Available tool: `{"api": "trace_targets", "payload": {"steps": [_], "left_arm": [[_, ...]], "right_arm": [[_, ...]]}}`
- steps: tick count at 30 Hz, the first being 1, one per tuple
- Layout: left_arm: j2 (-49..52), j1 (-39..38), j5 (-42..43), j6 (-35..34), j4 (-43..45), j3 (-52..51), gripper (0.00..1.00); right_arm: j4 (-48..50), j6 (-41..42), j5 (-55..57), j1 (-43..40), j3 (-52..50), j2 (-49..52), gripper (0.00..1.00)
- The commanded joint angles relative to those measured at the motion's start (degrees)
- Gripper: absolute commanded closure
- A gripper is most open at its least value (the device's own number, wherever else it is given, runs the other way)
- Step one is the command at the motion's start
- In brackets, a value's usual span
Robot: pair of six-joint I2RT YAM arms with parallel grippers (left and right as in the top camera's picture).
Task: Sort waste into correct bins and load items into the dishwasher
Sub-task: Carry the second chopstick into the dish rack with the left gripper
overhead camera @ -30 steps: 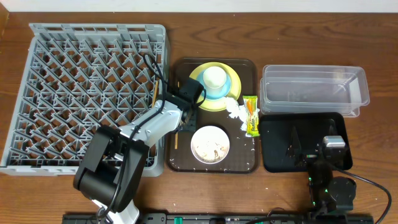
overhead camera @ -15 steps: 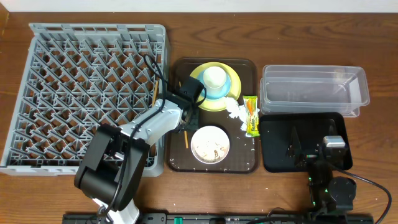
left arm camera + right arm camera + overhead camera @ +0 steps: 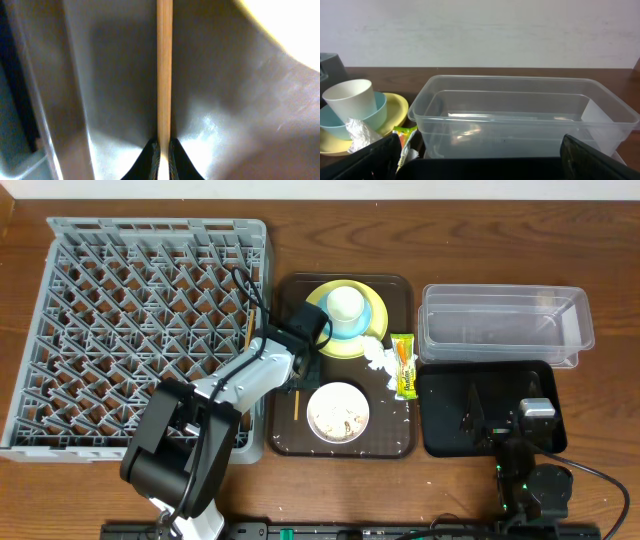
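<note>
My left gripper [image 3: 299, 372] is shut on one wooden chopstick [image 3: 296, 402] over the left side of the dark brown serving tray [image 3: 395, 442]. In the left wrist view the chopstick [image 3: 164, 70] runs straight out from the closed jaws [image 3: 163, 152]. A second chopstick [image 3: 250, 330] lies at the grey dish rack's [image 3: 60, 310] right edge. A white cup [image 3: 347, 304] sits in a light blue bowl [image 3: 370, 315] on a yellow plate [image 3: 322, 345]. A white bowl [image 3: 337, 412] holds crumbs. A tissue [image 3: 377, 357] and a snack wrapper [image 3: 404, 366] lie on the serving tray's right side. My right gripper [image 3: 500, 405] is open and empty over the black tray [image 3: 440, 435].
The clear tub [image 3: 505, 325] stands behind the black tray; in the right wrist view it [image 3: 520, 115] fills the middle, with cup [image 3: 351, 100], tissue [image 3: 362, 134] and wrapper [image 3: 406, 140] to its left. The rack fills the table's left half.
The held chopstick's free end has swung slightly to the right on the serving tray. The right arm has not moved.
</note>
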Motion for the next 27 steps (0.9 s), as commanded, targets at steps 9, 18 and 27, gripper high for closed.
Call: {"api": "trace_targets", "payload": {"steps": [9,18,27], "left_arm": [[-21.3,2.4,-6.3,1.5,-3.7,3.9,0.92],[-26.6,9.9,-8.6,8.8,-8.7,3.5,0.92],[-18.9,14.6,-8.1,10.1,-9.1,1.7,0.92]], "right_arm": [[-0.2,0.8,0.3,0.2,-0.1,-0.1,0.01],[-0.2,0.8,0.3,0.2,-0.1,-0.1,0.01],[-0.2,0.7,0.3,0.2,-0.1,-0.1,0.01]]}}
